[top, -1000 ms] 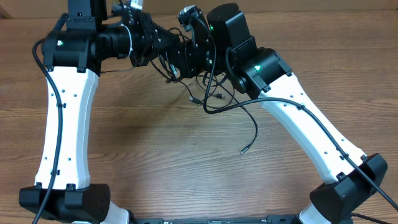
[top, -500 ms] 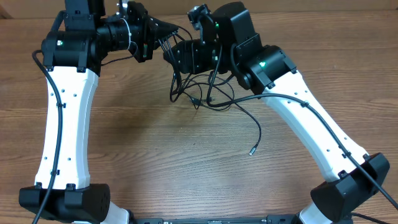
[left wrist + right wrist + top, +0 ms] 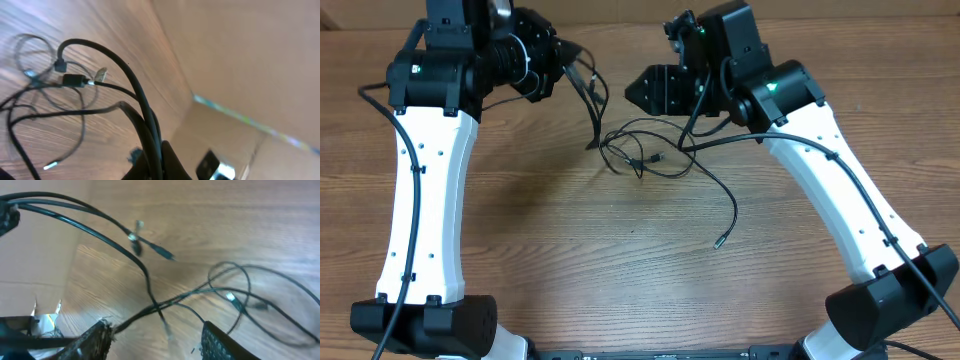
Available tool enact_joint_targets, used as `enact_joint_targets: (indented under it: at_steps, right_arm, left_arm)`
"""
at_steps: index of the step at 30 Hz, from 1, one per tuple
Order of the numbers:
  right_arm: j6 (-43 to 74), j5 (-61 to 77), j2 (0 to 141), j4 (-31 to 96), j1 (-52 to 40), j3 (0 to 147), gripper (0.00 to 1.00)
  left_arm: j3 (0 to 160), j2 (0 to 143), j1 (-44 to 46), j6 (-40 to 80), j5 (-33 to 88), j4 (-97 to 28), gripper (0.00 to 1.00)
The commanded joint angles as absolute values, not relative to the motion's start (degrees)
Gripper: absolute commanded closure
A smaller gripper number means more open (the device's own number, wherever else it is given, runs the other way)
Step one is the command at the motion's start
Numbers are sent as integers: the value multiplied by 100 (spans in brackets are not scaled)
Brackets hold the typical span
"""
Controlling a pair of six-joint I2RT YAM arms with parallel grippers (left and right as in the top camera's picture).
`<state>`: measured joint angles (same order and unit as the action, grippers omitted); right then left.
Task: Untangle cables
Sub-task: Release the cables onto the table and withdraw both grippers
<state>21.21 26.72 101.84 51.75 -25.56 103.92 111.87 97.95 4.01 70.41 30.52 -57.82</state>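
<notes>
The cables (image 3: 642,156) are thin black cords. Part of them lies in a loose tangle on the wooden table (image 3: 570,240), and one long strand runs out to a silvery plug end (image 3: 717,243). My left gripper (image 3: 570,52) is shut on a bunch of these cords, which hang from it down to the tangle. In the left wrist view the cords (image 3: 136,87) rise from between the closed jaws of the left gripper (image 3: 157,162). My right gripper (image 3: 638,88) stands open to the right of the hanging strands. In the right wrist view one cord (image 3: 146,275) crosses in front of the open gripper (image 3: 157,340) beside its left finger.
A cardboard wall (image 3: 240,60) stands along the back of the table, close behind both grippers. Both white arms (image 3: 420,180) reach forward from bases at the near edge. A thicker black wire (image 3: 840,155) runs along the right arm.
The right gripper has opened and drawn back to the right. The left gripper has moved left with its cords. The tangle has spread out on the table.
</notes>
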Motion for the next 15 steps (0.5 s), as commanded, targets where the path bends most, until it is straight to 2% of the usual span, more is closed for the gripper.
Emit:
enact_joint_targets:
  at_steps: [1,6,8,10,15]
  right_arm:
    - [2132,2659,9970,5384,-2499,10562,40]
    - [1745,2659,9970,5553,-2534,10560,38]
    - [1619,2659,9970,5570,-2539,10560,37]
    - [1599,2663,9970,5568,-2539,10560,37]
    - [582,3417,9970,5690,-2539,10560,33]
  left_arm:
    - [11227,9826,397,7666,2102,-5988,96]
    - [11227,9826,399,7835,2043,-6038,96]
    - [11227,9826,419,7402,2088,-6038,96]
    - [11227,9826,419,6460,2237,-5968,96]
    - [11227,9826,419,2794,3024,-5854,96]
